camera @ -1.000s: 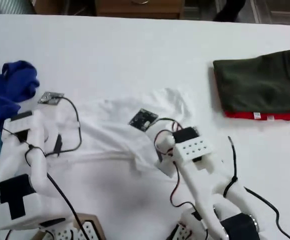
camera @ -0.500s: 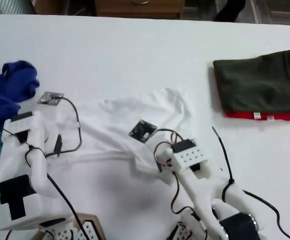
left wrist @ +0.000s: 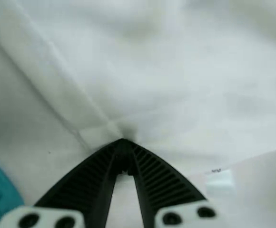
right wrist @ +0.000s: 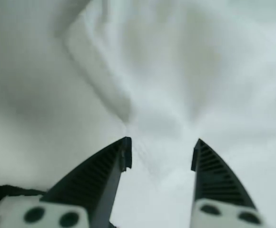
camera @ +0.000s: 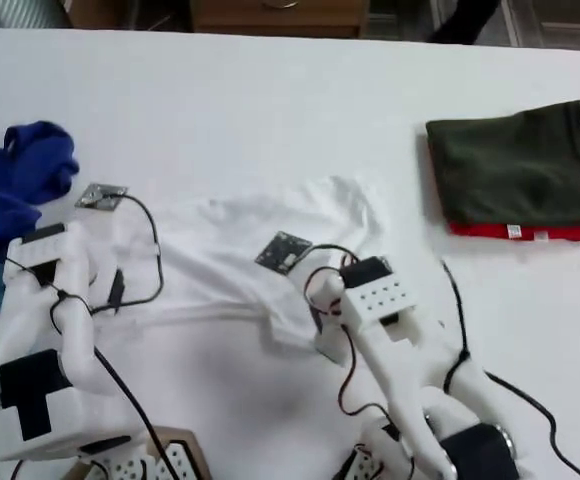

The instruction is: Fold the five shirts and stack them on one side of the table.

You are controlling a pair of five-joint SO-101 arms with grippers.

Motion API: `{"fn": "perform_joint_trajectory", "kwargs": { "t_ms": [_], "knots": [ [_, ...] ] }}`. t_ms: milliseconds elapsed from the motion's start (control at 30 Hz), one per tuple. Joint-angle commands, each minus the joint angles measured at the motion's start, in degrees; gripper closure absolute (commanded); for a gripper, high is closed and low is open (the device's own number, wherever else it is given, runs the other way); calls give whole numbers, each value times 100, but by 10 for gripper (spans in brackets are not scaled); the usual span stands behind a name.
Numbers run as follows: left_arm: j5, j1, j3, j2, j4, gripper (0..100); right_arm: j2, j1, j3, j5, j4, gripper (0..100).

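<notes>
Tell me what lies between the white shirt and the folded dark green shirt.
Bare table separates the white shirt from the green shirt, as the high view shows.

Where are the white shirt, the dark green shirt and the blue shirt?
white shirt (camera: 220, 245): high view, flat cloth between the two arms.
dark green shirt (camera: 515, 165): high view, middle of its folded top face.
blue shirt (camera: 32, 162): high view, upper part of the crumpled heap.

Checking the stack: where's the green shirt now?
High view: the folded green shirt lies on the red shirt near the right edge of the table, apart from the white shirt spread at centre.
</notes>
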Motion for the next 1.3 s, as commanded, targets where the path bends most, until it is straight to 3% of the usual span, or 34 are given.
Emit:
{"fn": "perform_joint_trajectory", "kwargs": {
  "t_ms": [0, 133, 433, 567, 700, 767, 1067, 1267],
  "knots": [
    [-9, -35, 13, -18, -237, 976, -479, -418, -26, 53, 303, 786],
    [-9, -35, 13, -18, -237, 976, -418, -1033, 325, 53, 22, 786],
    [-9, -35, 13, -18, -237, 976, 1270, -989, 466, 237, -1138, 789],
    [-9, -35, 13, -18, -237, 976, 1877, -716, -62, 273, -936, 805],
    [-9, -35, 13, -18, -237, 976, 2123, -593, -193, 264, -927, 995],
    [-9, -35, 13, -18, -237, 976, 2123, -585, -211, 273, -840, 958],
    [-9, -35, 22, -9, -237, 976, 2114, -576, -1231, 299, 48, 978],
    [-9, -35, 48, -9, -246, 976, 2132, 13, -2708, 1020, 857, 978]
  ]
}}
